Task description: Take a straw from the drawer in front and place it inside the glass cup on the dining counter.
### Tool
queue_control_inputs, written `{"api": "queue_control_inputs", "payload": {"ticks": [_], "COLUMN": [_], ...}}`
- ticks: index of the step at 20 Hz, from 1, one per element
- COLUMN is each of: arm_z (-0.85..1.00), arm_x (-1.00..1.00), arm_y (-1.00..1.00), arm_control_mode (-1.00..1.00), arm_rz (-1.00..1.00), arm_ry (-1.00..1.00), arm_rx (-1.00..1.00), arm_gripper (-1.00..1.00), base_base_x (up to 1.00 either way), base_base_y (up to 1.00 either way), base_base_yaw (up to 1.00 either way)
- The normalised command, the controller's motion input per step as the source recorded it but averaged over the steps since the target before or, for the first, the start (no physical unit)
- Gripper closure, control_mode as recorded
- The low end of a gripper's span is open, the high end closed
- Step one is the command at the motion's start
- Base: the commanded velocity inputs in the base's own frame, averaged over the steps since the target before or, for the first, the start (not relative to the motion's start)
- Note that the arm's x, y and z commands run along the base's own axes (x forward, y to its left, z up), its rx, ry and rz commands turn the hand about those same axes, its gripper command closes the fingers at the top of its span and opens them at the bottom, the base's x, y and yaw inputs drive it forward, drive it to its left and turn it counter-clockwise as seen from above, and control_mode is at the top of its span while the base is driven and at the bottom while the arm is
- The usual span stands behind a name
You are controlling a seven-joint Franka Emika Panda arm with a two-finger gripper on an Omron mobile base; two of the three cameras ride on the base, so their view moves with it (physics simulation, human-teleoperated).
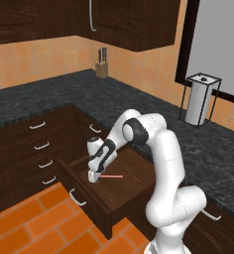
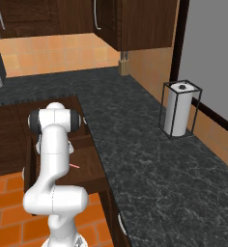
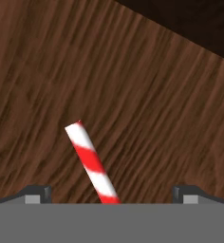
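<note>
Drawer [image 1: 134,183] pulled out, arm reaching down inside it. Step in hand: grasp of straw, not yet done. Gripper [image 1: 93,177] spread wide, empty. Straw [image 3: 92,163] flat on drawer floor, just under gripper, between 2 fingertips [image 3: 38,192]. Next move, by my judgement: descend little, close on straw, lift.

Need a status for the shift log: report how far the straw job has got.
Done: the drawer stands open, and the gripper is down inside it. In hand: its jaws stand open either side of the straw, which lies on the drawer floor, ungripped. Left: grasp, lift, carry to the cup.
</note>
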Motion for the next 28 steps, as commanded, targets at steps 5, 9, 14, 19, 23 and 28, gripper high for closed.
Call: {"api": "queue_control_inputs", "payload": {"ticks": [5,9,14,19,23,28], "arm_z": [-0.30,-0.32,-0.22,0.01,0.40,0.77], "arm_x": [-0.12,-0.34,-0.13,-0.03,0.00,-0.01], "arm_y": [0.00,0.00,0.00,0.00,0.00,0.00], "arm_control_mode": [-1.00,-1.00,-1.00,-1.00,-1.00,-1.00], "arm_rz": [0.00,0.00,0.00,-0.04,-0.18,-0.26], "arm_ry": [-0.01,-0.13,-0.06,-0.01,0.00,0.00], "arm_rx": [0.00,0.00,0.00,0.00,0.00,0.02], "arm_gripper": [1.00,1.00,1.00,1.00,1.00,1.00], "base_base_x": [0.00,0.00,0.00,0.00,0.00,0.00], "base_base_y": [0.00,0.00,0.00,0.00,0.00,0.00], "base_base_yaw": [0.00,0.00,0.00,0.00,0.00,0.00]}}
